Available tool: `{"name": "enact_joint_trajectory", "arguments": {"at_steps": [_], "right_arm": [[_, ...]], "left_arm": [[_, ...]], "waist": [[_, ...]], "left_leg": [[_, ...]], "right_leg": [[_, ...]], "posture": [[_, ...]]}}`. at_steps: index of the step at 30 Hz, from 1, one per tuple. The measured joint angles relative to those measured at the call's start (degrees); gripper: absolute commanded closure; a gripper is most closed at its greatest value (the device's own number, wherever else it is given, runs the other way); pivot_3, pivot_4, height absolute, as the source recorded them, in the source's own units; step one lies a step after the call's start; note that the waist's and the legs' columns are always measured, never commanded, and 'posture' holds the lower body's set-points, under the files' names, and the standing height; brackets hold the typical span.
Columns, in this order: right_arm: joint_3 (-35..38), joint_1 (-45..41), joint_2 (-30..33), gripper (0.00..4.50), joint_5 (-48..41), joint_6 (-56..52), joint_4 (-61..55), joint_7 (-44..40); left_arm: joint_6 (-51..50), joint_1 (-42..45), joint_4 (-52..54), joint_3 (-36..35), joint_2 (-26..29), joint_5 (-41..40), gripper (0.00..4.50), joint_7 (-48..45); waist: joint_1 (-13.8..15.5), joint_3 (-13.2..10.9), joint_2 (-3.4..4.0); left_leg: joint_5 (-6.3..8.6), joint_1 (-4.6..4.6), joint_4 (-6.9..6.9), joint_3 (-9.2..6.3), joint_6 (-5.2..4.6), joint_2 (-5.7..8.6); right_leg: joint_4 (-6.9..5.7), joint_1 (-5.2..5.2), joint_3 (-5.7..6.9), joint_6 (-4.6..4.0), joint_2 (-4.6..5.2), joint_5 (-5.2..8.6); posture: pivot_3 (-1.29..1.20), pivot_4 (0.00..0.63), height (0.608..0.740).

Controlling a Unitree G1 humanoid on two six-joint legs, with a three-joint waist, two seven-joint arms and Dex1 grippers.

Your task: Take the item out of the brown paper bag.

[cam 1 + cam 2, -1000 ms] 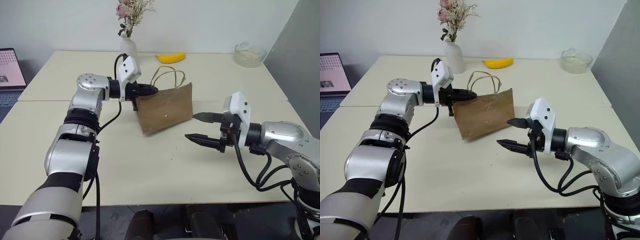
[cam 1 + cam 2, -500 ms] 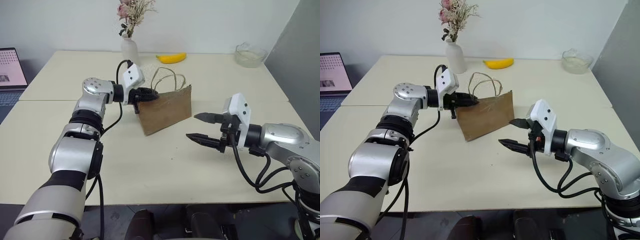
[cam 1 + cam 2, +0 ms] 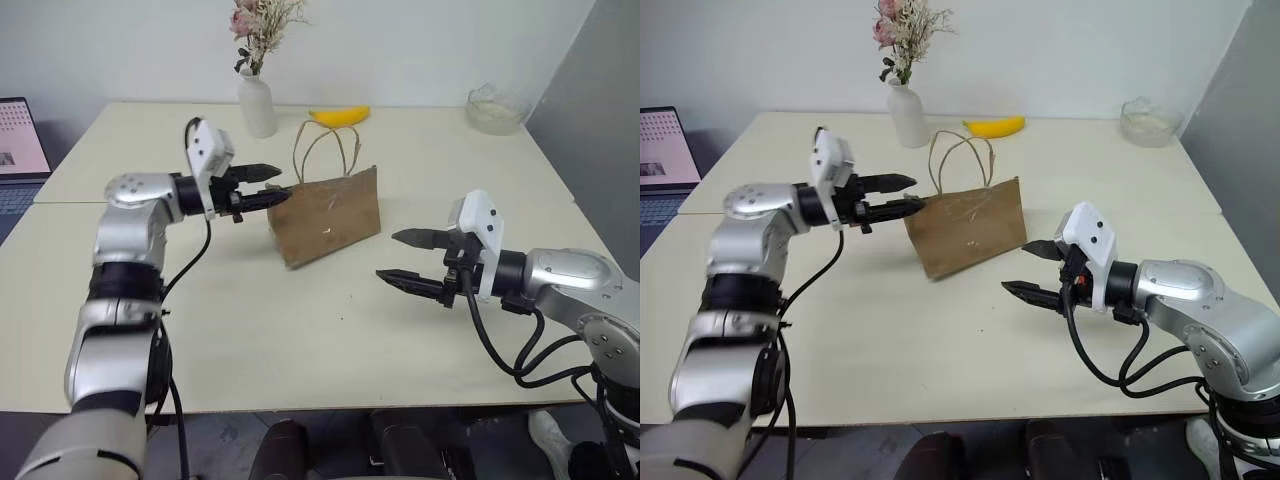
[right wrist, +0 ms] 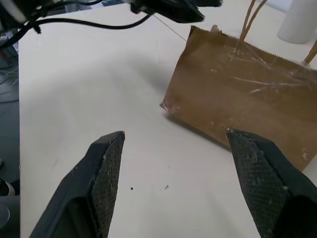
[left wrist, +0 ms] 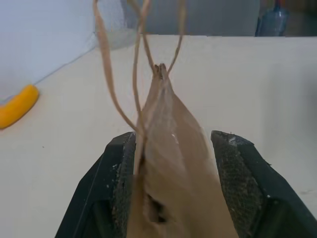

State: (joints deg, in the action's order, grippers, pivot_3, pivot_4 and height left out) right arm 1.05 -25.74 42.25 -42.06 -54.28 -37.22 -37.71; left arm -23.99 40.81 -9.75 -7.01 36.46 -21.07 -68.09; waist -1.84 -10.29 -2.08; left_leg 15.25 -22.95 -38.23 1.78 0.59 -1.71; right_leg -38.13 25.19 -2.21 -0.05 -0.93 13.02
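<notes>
Left gripper (image 3: 268, 184) level, pointing toward the right, jaws partly open. The brown paper bag (image 3: 328, 214) has its near end edge between the fingertips; from the left wrist view the paper stands in the gap with the cord handles (image 3: 322, 150) rising beyond the fingertips. Nothing clamped that I can see.

Bag stands upright, slightly slanted, on the table (image 3: 300, 340), just ahead of the left gripper and ahead and to the left of the right one. Mouth looks pinched nearly flat along the top. The item does not show; judged to be inside. So the task reads as early: bag not opened, nothing taken out. Left to do: hold or spread the mouth, reach in, lift the item clear.

Right gripper (image 3: 407, 259) hovers above the table, jaws wide, empty, well apart from the bag's right end.

Room: bare tabletop between the bag and right gripper, and in front of the bag. Vase (image 3: 255, 105) and banana (image 3: 339, 116) sit behind the bag, near the handles; glass bowl (image 3: 495, 109) far right corner. Near table edge lies below both arms.
</notes>
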Motion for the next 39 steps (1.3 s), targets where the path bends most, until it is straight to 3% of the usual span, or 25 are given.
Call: {"name": "enact_joint_trajectory", "arguments": {"at_steps": [2, 7, 12, 18, 39], "right_arm": [[0.1, 0.1, 0.4, 1.05, 0.0, 0.0, 0.2, -0.4], [0.5, 0.3, 1.0, 1.05, 0.0, 0.1, 0.4, -1.0], [0.5, 0.3, 1.1, 1.05, 0.0, 0.1, 0.6, -1.0], [0.5, 0.3, 1.1, 1.05, 0.0, 0.1, 0.8, -0.9], [0.5, 0.2, 0.8, 1.05, -0.2, 0.1, 0.7, -0.5]], "left_arm": [[-8.0, -6.0, 12.9, -0.1, 0.2, -5.3, 1.96, 2.5], [-14.7, -20.4, 27.5, 4.5, -2.7, -7.3, 1.96, 10.4], [-10.9, -22.0, 22.9, 11.3, -7.4, 0.8, 1.96, 20.0], [-5.3, -19.8, 13.1, 13.8, -10.7, 8.2, 1.96, 27.5], [4.8, -12.8, -1.0, 13.2, -9.0, 11.5, 1.96, 27.2]], "waist": [[0.2, 0.0, -0.02], [0.2, 0.0, -0.01], [0.3, 0.1, -0.02], [0.3, 0.1, -0.03], [0.2, 0.1, -0.03]], "left_leg": [[0.00, 0.04, -0.04, -0.01, 0.00, 0.04], [0.00, 0.36, -0.13, -0.01, -0.01, 0.06], [0.01, 0.51, -0.24, -0.07, -0.02, 0.09], [0.02, 0.55, -0.16, -0.09, -0.03, 0.06], [0.02, 0.56, -0.05, -0.07, -0.03, 0.06]], "right_leg": [[0.00, -0.07, 0.03, 0.01, 0.02, 0.00], [0.00, -0.43, 0.01, 0.05, 0.01, -0.02], [0.02, -0.66, 0.05, 0.08, -0.03, -0.05], [0.11, -0.72, 0.07, 0.08, -0.03, -0.04], [0.17, -0.71, 0.07, 0.08, -0.02, -0.04]], "posture": [[0.00, 0.150, 0.740], [0.00, 0.150, 0.740], [0.00, 0.150, 0.740], [0.00, 0.150, 0.740], [0.00, 0.150, 0.740]]}}
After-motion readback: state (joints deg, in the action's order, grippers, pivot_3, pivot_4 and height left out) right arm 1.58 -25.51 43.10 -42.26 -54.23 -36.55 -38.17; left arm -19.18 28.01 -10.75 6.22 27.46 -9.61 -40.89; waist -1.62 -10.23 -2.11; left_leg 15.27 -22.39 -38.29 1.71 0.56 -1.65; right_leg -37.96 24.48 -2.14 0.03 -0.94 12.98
